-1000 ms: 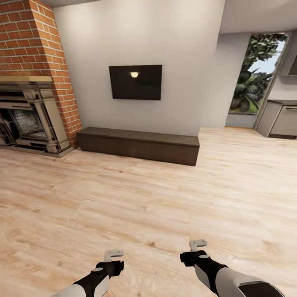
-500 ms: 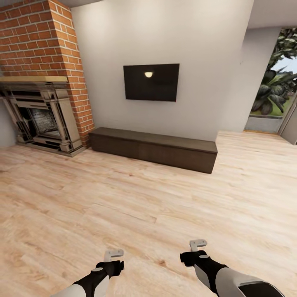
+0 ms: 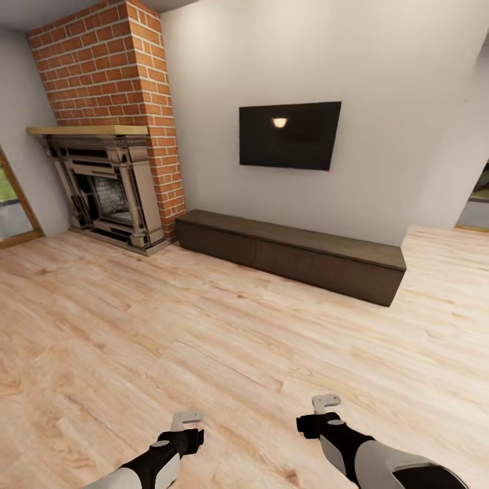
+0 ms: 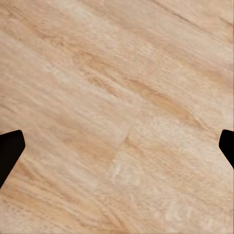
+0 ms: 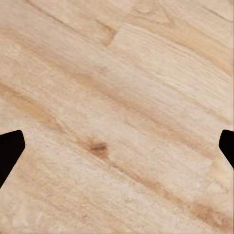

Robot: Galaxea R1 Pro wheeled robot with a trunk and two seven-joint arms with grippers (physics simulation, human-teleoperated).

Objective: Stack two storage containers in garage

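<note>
The two red-orange storage containers are out of view, and so are the garage and its concrete floor. I am in a room with a light wood-plank floor (image 3: 204,326). My left gripper (image 3: 187,420) hangs low over the planks, open, with nothing between its fingers (image 4: 10,148). My right gripper (image 3: 326,403) is level with it, open and empty too, its dark fingertips (image 5: 10,146) spread wide over bare wood.
A red brick fireplace (image 3: 109,170) stands at the back left. A long, low dark cabinet (image 3: 292,255) runs along the pale wall under a black wall-mounted TV (image 3: 290,134). A glazed door (image 3: 10,210) shows at the far left. Open plank floor lies ahead.
The whole picture has slid to the right, so the camera has turned left: the fireplace now shows fully and the window with plants has nearly left the view. Both arms hold the same pose.
</note>
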